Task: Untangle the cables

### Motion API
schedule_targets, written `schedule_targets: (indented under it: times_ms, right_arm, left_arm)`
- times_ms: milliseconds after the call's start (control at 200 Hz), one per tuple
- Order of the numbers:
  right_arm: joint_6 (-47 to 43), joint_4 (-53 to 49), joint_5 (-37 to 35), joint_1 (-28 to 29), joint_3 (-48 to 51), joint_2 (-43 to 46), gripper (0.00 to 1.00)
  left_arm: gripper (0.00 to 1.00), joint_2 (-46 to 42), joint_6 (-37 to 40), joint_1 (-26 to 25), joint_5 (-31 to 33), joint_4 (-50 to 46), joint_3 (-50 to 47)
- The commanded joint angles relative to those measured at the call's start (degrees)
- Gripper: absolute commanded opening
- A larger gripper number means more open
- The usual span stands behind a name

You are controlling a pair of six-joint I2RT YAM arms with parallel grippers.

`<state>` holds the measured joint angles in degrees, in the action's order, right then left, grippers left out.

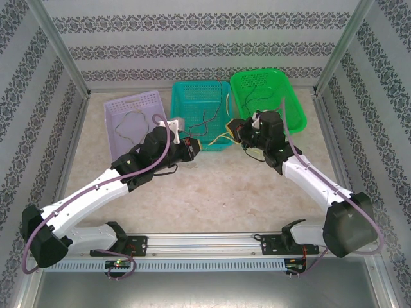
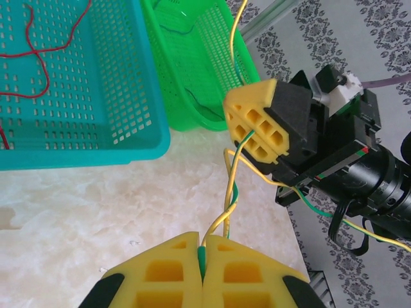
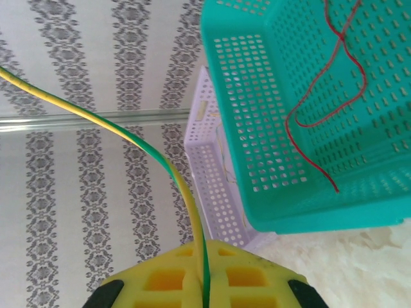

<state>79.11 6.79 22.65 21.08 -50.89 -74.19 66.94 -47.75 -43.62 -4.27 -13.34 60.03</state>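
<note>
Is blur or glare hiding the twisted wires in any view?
Left wrist: the twisted yellow and green wires are sharp, no glare. Right wrist: they are soft near the lens, the teal basket crisp. Top view: even light, soft shadows, wires visible.

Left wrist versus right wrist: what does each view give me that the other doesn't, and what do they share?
Left wrist: the green basket, the right pincer shut on the yellow-green cables, and their twist running down to the shut left pincer.
Right wrist: the purple basket, beyond the cables rising up and left.
Both: the teal basket with a red wire inside, and the cables.
</note>
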Motion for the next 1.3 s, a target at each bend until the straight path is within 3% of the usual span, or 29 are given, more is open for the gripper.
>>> schedule_targets:
  times_ms: [0,205,320,520,679,914,1019,1294]
  right_arm:
    - [-4.06,-9.19,-3.93,-3.61,-5.02,-1.81,0.00]
    - [-16.14,-17.18,9.84,-6.12,-9.42,-5.25,0.00]
    - [-24.24,-23.79,15.33,-7.77,-14.57,-6.76,0.00]
    - [-26.06,-22.94,25.67,-10.24,-17.84,-9.43,0.00]
    - [-28.35,-25.09,32.52,-10.97,-20.21,-11.93,0.00]
    - [-24.79,-21.63,37.43,-8.74,-16.54,-11.85,0.00]
    - [-23.87,-21.22,38.80,-6.80,-16.09,-11.60,0.21]
    - [-24.16,-22.37,36.56,-8.64,-14.32,-7.70,0.42]
  left_arm:
    - [0.00,-0.68,5.45,-1.03,-0.30,-5.58,5.77]
    - [0.00,5.55,15.28,0.97,-16.34,-9.89,17.46]
    - [0.00,10.52,23.33,1.25,-22.55,-19.70,26.18]
    - [0.00,16.94,28.73,1.43,-34.65,-25.61,34.67]
    - [0.00,17.04,30.08,2.31,-30.98,-25.92,38.18]
    - [0.00,14.20,26.25,6.77,-25.20,-14.90,35.45]
    - [0.00,13.84,24.90,9.13,-23.50,-11.84,34.76]
    - [0.00,14.16,24.03,12.64,-22.62,-10.77,34.63]
